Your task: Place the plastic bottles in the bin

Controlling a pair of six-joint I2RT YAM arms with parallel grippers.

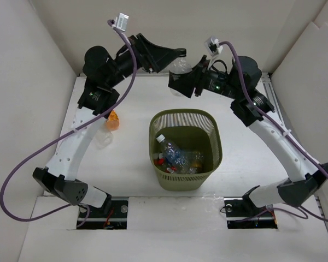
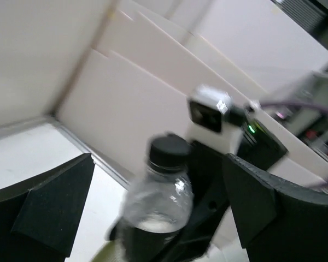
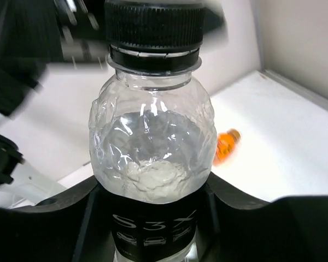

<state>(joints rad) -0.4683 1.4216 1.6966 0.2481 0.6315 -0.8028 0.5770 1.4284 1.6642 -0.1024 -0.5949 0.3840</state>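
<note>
1. Your right gripper (image 3: 153, 218) is clamped on a black-capped bottle (image 3: 153, 142), at 12 o'clock from the bin (image 1: 152, 131).
2. Your left gripper (image 2: 158, 207) gapes wide, holding nothing.
3. Other bottles (image 1: 177, 157) lie inside the bin; an orange bottle (image 1: 113, 120) lies at its 9 o'clock.

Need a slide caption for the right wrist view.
Right end effector shut on a clear, black-capped bottle; an orange bottle lies on the table behind.

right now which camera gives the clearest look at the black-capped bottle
The right wrist view: the black-capped bottle fills the frame, sharp, with cap, crinkled clear body and black label all plain. The left wrist view shows it blurred, between the open fingers of the left gripper. The top view shows only a small clear part.
</note>
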